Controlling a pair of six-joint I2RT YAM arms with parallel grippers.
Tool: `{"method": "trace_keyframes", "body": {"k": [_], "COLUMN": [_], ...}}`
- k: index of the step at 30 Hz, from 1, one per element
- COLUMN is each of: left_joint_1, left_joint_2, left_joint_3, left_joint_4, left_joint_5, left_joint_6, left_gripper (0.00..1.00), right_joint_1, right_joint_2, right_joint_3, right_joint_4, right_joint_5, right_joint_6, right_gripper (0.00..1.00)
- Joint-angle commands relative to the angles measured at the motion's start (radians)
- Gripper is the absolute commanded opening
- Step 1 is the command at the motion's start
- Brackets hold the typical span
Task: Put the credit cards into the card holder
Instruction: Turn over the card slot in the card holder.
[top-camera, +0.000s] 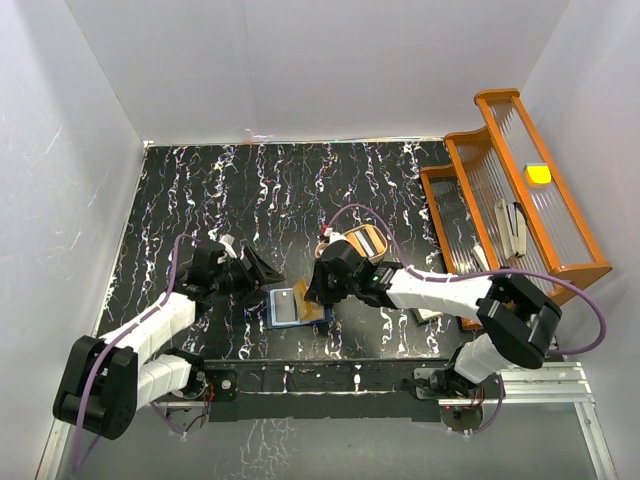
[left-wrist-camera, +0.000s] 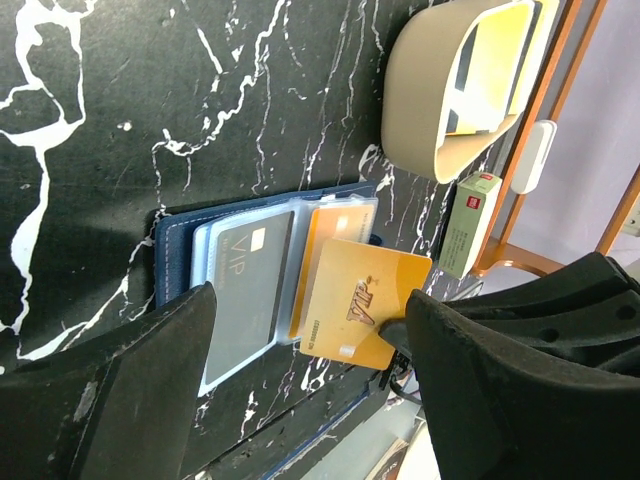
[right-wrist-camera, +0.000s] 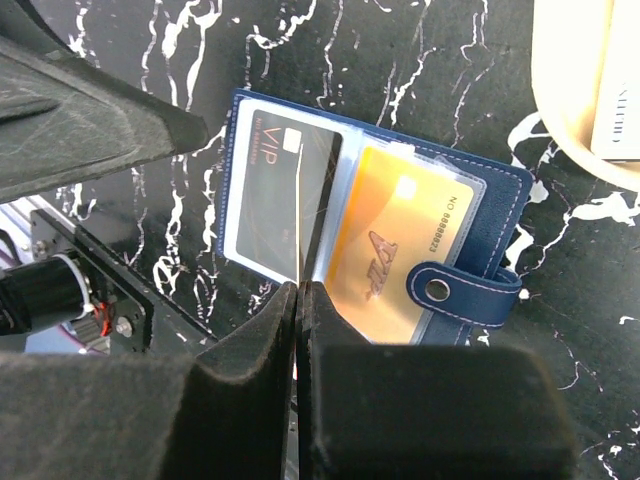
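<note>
The navy card holder (top-camera: 285, 307) (left-wrist-camera: 175, 240) (right-wrist-camera: 500, 190) lies open on the black marbled table between my two grippers. A dark grey VIP card (right-wrist-camera: 275, 185) (left-wrist-camera: 245, 290) sits in one clear sleeve and an orange card (right-wrist-camera: 395, 245) (left-wrist-camera: 322, 235) in the other. The snap tab (right-wrist-camera: 455, 292) lies over that orange card. My right gripper (right-wrist-camera: 302, 292) (top-camera: 320, 295) is shut on another orange VIP card (left-wrist-camera: 360, 300) (top-camera: 316, 314), seen edge-on (right-wrist-camera: 300, 215) and held tilted over the holder. The left gripper (left-wrist-camera: 310, 395) (top-camera: 264, 276) hovers open just left of the holder, gripping nothing.
A tan rounded tray (left-wrist-camera: 440, 90) (right-wrist-camera: 580, 90) (top-camera: 366, 243) with something yellow in it sits beyond the holder. A small green-and-white box (left-wrist-camera: 468, 225) lies near it. An orange ribbed rack (top-camera: 520, 190) fills the right side. The table's near edge (left-wrist-camera: 330, 420) is close in front of the holder.
</note>
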Motion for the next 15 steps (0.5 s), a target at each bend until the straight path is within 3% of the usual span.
{"method": "trace_keyframes", "body": {"k": [1, 15], "left_joint_1": [0.007, 0.007], "left_joint_2": [0.015, 0.076], "left_joint_3": [-0.02, -0.035], "left_joint_4": [0.034, 0.104], "left_joint_5": [0.036, 0.069], "left_joint_6": [-0.002, 0.001], "left_gripper": [0.75, 0.76], "right_joint_1": [0.005, 0.006], "right_joint_2": [0.028, 0.072], "right_joint_3": [0.023, -0.027], "right_joint_4": [0.073, 0.039], "right_joint_5": [0.008, 0.052], "right_joint_6": [0.006, 0.006], "right_gripper": [0.0, 0.0]}}
